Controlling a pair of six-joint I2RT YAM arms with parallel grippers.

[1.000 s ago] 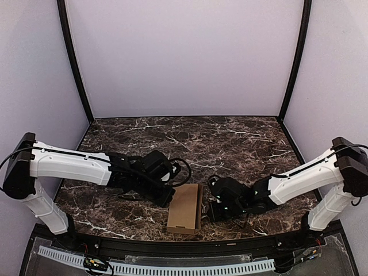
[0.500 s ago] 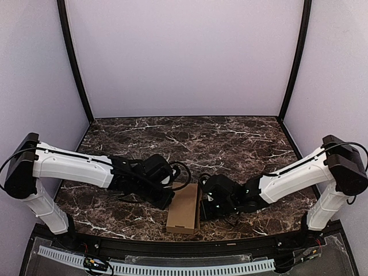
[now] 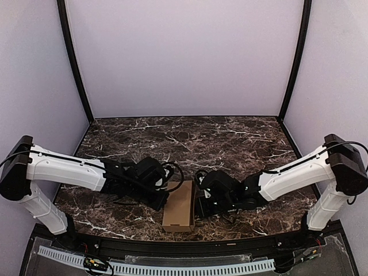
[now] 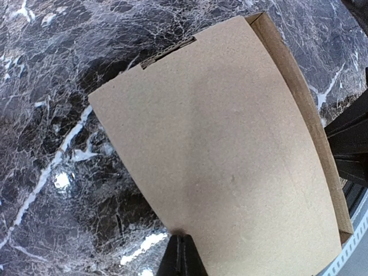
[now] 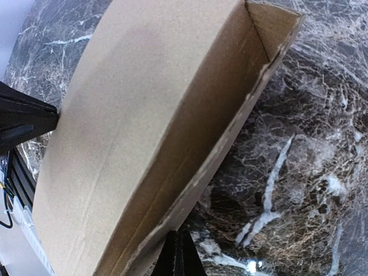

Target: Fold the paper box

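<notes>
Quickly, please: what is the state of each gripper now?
Left gripper: closed, holding nothing, tip at the edge of the box.
Right gripper: closed, holding nothing, tip at the opposite edge of the box.

paper box (image 3: 179,206): narrow brown carton lying flat on the marble table (image 3: 230,144) | my left gripper (image 3: 165,198): fingers together, tip at the box's left edge | my right gripper (image 3: 199,205): fingers together, up against the box's right edge | my arms: both low, reaching inward toward the box
</notes>
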